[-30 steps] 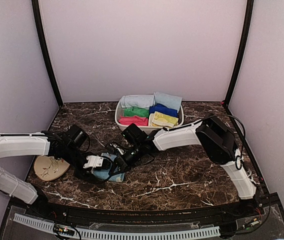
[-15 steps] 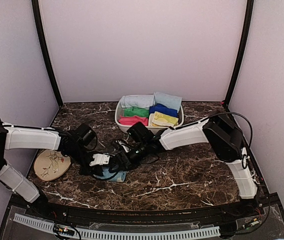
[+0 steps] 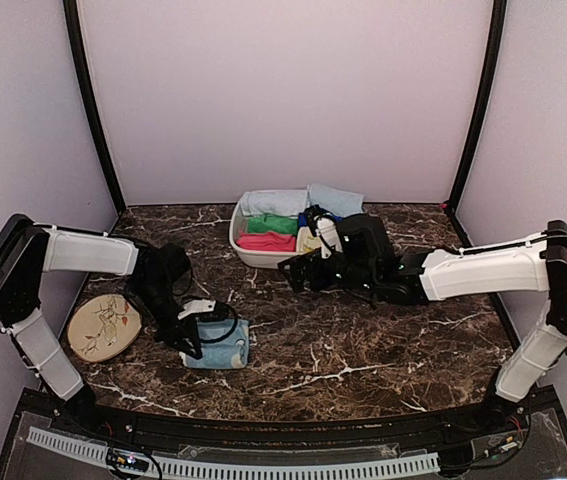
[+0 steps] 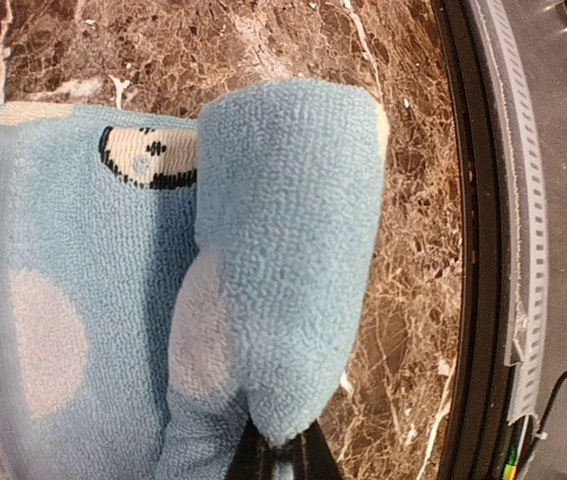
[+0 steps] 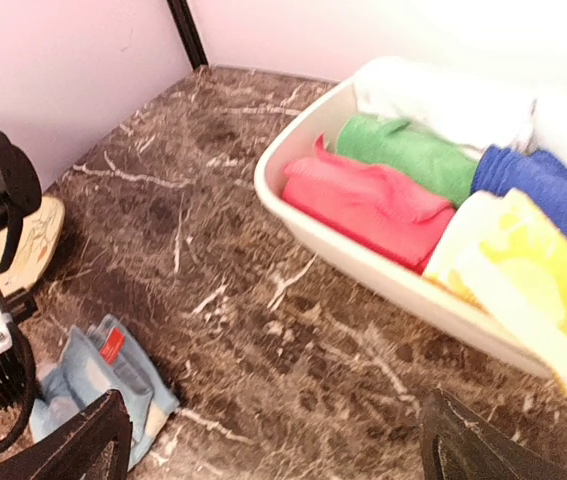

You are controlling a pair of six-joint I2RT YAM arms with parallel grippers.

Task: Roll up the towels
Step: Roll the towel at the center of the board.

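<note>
The medium blue towel with pale cream spots (image 3: 225, 346) lies on the marble table near the front left, partly folded over. In the left wrist view one fold of this towel (image 4: 283, 250) stands up as a thick flap, its lower end pinched between my jaws. My left gripper (image 3: 195, 335) is shut on that fold. My right gripper (image 3: 295, 273) hovers beside the basket, well to the right of the towel, and is open with nothing between its fingers (image 5: 88, 445). From there the towel (image 5: 93, 375) shows at lower left with a red label.
A white basket (image 3: 246, 254) at the back centre holds rolled pale blue, green, pink, dark blue and yellow towels; its rim (image 5: 363, 270) is just ahead of my right gripper. A round beige plate (image 3: 103, 325) lies left of the spotted towel.
My right gripper has let go of the towel, opened wide and pulled back to the right toward the basket. My left gripper has shut on the towel's fold.
</note>
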